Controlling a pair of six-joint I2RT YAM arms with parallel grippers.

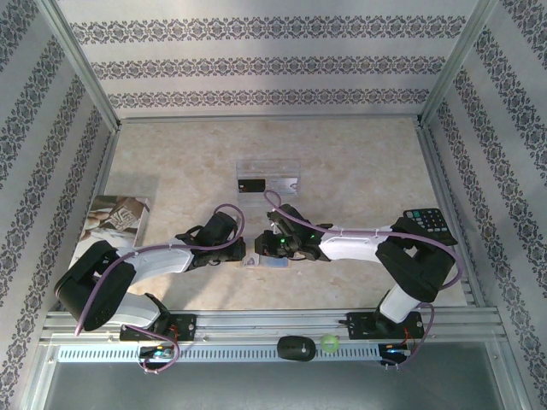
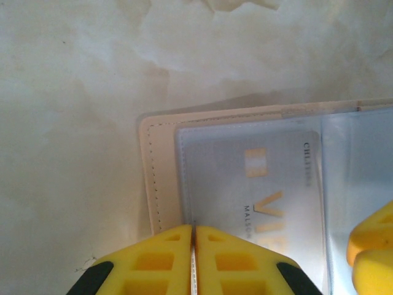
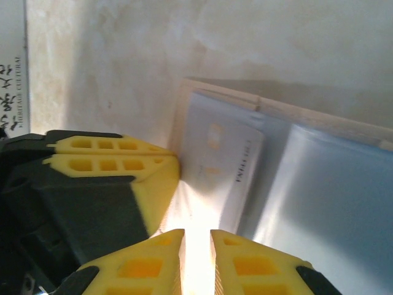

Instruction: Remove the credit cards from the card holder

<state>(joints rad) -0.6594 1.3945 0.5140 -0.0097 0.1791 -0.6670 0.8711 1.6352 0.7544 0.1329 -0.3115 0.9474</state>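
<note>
The card holder (image 2: 161, 178) lies open on the table, with a tan stitched rim and clear pockets. It is under both grippers (image 1: 272, 264). A pale whitish-grey card (image 2: 245, 184) with gold lettering sits inside the left pocket (image 3: 228, 161). My left gripper (image 2: 193, 228) is shut at the pocket's left edge, a thin pale strip in its slit. My right gripper (image 3: 197, 236) is just to its right. Its jaws are a narrow slit apart on a bright, puckered fold of the clear pocket. The black card (image 1: 250, 184) lies in the clear tray (image 1: 286, 169).
A printed booklet (image 1: 115, 218) lies at the left and a black keypad device (image 1: 428, 223) at the right. A dark oval object (image 1: 296, 348) and a green ball (image 1: 329, 343) rest on the front rail. Patterned walls close in three sides.
</note>
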